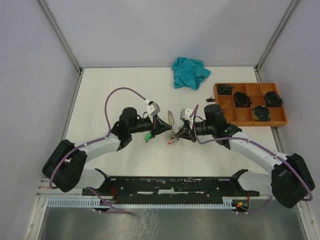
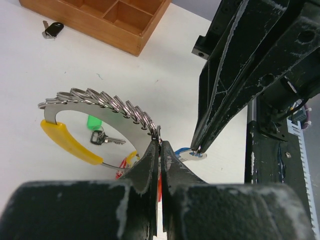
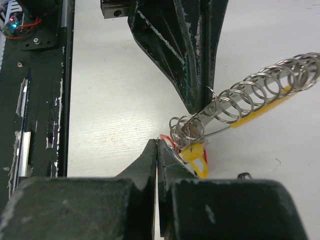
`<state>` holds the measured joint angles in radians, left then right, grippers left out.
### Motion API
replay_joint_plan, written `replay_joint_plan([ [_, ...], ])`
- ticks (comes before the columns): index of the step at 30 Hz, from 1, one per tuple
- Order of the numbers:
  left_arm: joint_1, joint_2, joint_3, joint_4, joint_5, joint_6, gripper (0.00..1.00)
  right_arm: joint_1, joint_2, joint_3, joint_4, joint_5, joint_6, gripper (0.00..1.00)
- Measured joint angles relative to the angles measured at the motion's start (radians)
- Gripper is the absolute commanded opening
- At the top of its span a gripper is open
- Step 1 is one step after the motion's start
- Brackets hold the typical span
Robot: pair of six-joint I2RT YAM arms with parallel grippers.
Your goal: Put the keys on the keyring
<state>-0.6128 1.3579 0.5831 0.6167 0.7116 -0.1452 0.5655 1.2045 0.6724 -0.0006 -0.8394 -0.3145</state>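
The keyring (image 2: 107, 107), a wire loop with a yellow sleeve and a row of split rings, is held above the table between the arms. The left gripper (image 2: 160, 146) is pinched tight on its rim. Just beside that grip, the right gripper (image 2: 198, 149), fully closed, nips the blue-tagged key (image 2: 192, 155). The green-tagged key (image 2: 97, 131) appears to lie beneath the ring. So slight a fingertip hold could let the key twist or drop, and the red and yellow tags crowding the joint could snag it.

walls (image 1: 165, 30): pale lilac-grey | table (image 1: 115, 80): white (faintly scuffed) | light: even, soft
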Motion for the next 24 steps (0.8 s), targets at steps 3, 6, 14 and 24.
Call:
replay_joint_plan([
  [3,0.0,-0.016,-0.001,-0.013,-0.004,0.002,0.03,-0.005,-0.033,-0.002,0.0,0.026,0.012,0.01],
  [6,0.0,-0.053,0.0,-0.066,-0.004,0.026,0.03,-0.013,-0.056,0.0,-0.006,0.047,0.045,0.01],
  [14,0.0,-0.124,0.032,-0.301,-0.058,0.156,0.03,-0.023,-0.052,0.102,-0.253,0.226,0.218,0.01],
  [24,0.0,-0.27,0.106,-0.581,-0.167,0.36,0.03,0.056,-0.077,0.168,-0.692,0.644,0.544,0.0],
])
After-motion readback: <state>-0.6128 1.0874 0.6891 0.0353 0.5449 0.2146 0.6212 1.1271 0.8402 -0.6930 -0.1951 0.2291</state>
